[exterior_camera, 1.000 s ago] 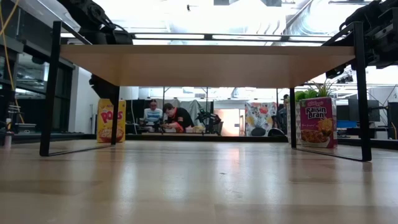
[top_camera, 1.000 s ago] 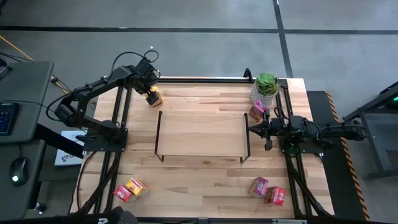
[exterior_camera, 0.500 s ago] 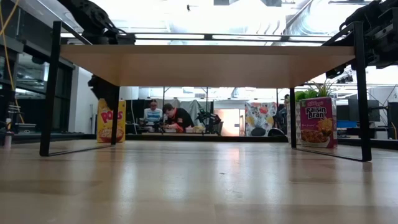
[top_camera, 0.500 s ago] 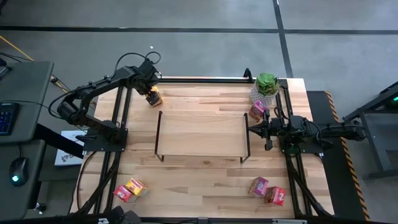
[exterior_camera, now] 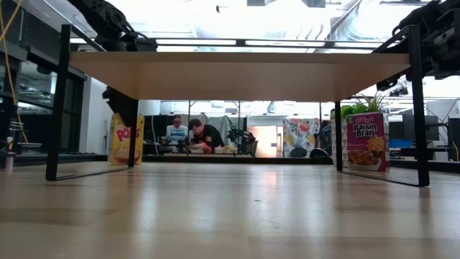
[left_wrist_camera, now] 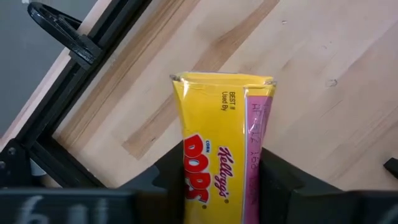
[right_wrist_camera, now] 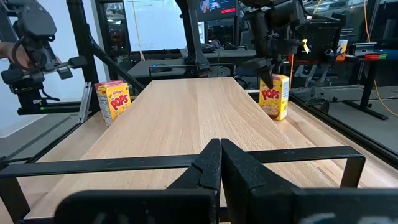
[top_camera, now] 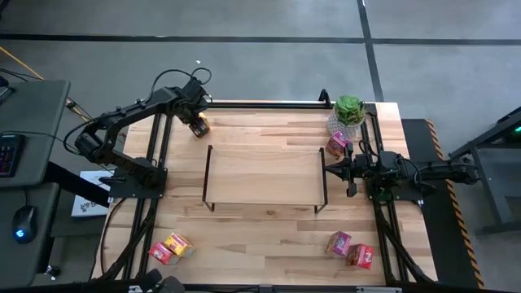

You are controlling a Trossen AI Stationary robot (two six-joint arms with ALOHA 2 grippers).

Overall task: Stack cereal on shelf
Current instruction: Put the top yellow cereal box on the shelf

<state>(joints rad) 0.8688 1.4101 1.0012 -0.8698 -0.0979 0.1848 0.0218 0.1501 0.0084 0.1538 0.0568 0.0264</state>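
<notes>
The left gripper (left_wrist_camera: 221,186) is pinching a yellow cereal box (left_wrist_camera: 219,130) at the far left; the right gripper (right_wrist_camera: 220,163) is waiting, fingers pressed together.

The shelf (top_camera: 263,173) fills the middle of the table (top_camera: 260,244), its bare top open from above and the space beneath open between the wire legs. The potted plant (top_camera: 348,111) and a pink cereal box (top_camera: 336,145) crowd the far right corner; the front middle of the table lies open between the corner box pairs.

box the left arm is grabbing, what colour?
Yellow cereal box with red lettering and a pink side panel. Shows best in the left wrist view.
</notes>
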